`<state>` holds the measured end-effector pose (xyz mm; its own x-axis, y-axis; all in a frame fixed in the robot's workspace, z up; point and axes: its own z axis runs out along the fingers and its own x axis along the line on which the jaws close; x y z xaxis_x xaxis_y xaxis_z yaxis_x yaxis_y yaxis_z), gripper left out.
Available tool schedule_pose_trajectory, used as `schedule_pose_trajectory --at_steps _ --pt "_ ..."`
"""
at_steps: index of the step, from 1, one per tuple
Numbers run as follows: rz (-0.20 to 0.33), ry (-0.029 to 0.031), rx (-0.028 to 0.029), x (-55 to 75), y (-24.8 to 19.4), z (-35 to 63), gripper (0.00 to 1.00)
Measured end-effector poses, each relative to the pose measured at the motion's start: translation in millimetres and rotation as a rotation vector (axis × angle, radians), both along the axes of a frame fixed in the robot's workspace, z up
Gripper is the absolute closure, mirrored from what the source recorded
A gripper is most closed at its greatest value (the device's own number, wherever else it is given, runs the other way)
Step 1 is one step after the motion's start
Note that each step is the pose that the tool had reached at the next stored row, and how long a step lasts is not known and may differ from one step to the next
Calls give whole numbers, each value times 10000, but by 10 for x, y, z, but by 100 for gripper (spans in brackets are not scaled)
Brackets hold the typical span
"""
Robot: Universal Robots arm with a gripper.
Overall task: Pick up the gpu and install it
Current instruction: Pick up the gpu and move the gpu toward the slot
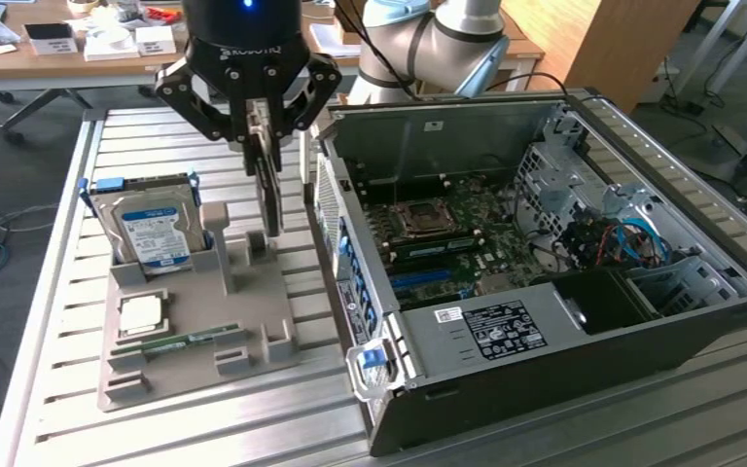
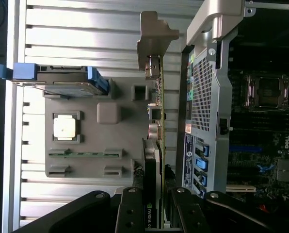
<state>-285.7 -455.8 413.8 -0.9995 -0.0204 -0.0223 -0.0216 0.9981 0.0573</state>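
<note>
The end effector [image 1: 260,125] is closed part way on the gpu [image 1: 267,195], holding it on its edge over the gray holder [image 1: 198,292], beside the open computer [image 1: 582,379].

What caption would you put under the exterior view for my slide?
Gripper grips the gpu upright at the gray parts holder, beside the open computer case.

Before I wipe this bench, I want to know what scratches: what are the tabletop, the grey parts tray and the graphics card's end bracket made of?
Tabletop: bare metal, probably aluminium; pale ribbed slats, brushed sheen.
Grey tray: looks like matte plastic; uniform dull colour, moulded pockets, no glare.
End bracket of the graphics card: thin sheet metal, likely steel; pale, bent and cut to shape.
</note>
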Motion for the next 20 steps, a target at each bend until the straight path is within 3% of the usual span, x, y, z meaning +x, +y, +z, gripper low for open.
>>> schedule_pose_trajectory --at_steps 20 --pt "0 -1 -1 183 0 0 73"
